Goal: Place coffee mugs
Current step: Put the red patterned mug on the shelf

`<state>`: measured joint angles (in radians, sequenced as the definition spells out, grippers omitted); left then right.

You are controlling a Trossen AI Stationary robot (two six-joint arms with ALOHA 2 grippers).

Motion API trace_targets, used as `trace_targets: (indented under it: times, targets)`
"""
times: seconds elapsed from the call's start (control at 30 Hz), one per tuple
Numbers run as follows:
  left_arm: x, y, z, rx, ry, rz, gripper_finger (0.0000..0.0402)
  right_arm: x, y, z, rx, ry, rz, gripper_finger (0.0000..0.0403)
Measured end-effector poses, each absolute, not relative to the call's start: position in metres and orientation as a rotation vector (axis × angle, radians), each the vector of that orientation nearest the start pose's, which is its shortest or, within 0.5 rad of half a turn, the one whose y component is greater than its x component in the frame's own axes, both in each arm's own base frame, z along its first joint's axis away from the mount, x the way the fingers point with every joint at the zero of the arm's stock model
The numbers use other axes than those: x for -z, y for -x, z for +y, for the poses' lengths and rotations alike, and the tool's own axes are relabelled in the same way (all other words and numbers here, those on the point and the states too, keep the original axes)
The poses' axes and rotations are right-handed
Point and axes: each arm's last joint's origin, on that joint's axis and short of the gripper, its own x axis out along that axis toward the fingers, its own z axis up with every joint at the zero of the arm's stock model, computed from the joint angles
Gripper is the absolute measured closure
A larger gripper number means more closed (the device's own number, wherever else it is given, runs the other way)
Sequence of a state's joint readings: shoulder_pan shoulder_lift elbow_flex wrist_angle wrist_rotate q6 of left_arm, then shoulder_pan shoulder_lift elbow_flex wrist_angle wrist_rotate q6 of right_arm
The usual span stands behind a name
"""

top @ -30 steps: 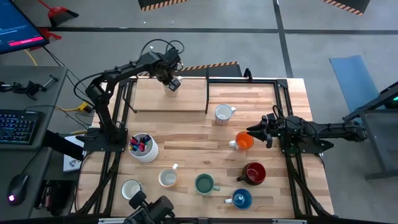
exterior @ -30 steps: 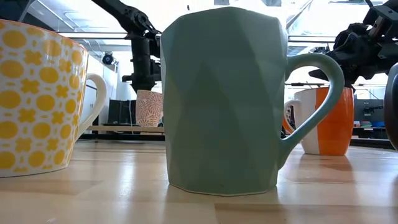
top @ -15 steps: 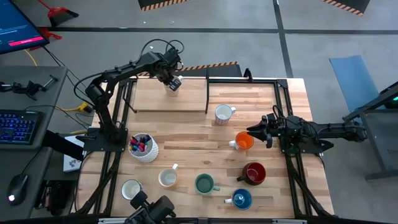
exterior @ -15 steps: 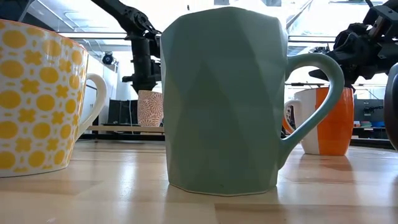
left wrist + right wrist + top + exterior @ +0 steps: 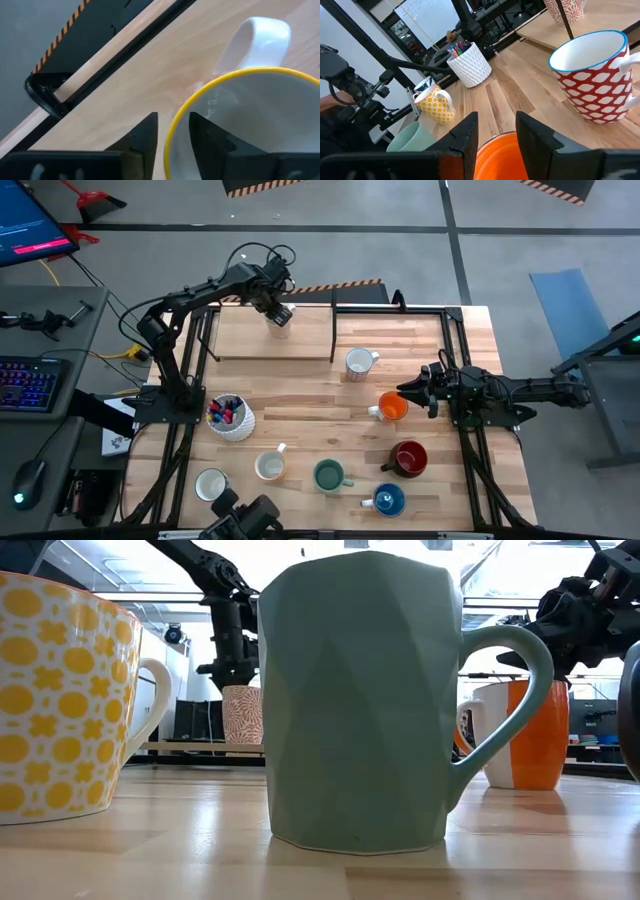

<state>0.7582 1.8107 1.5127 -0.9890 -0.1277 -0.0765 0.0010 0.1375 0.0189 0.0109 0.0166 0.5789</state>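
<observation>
Straddling the patterned mug's (image 5: pixel 280 316) rim, left gripper (image 5: pixel 172 135) parted, mug body cropped, right gripper (image 5: pixel 495 131) spread over orange mug (image 5: pixel 392 407).

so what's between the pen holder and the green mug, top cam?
High view: one white mug with cream inside sits between the white perforated pen holder and the green ceramic mug.

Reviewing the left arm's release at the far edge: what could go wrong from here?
1. The left tool straddles the yellow-rimmed mug wall; lifting off-angle could tip or drag it.
2. That mug sits near the table's black rail; a nudge could push it against it.
3. The right tool hovers above the orange mug; the red-dotted mug stands nearby.
</observation>
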Motion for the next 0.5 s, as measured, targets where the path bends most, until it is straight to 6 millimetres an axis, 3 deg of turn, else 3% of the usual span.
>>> trace_targets:
  times: [0.17, 0.5]
  targets:
    - [-0.267, -0.263, 0.252, -0.762, 0.477, 1.206, 0.0275, -0.16, -0.105, 0.0, 0.045, -0.577, 0.101, 0.0289]
    - [-0.331, -0.25, 0.236, -0.684, 0.386, 1.263, 0.0268, -0.16, -0.105, 0.0, 0.045, -0.574, 0.101, 0.0289]
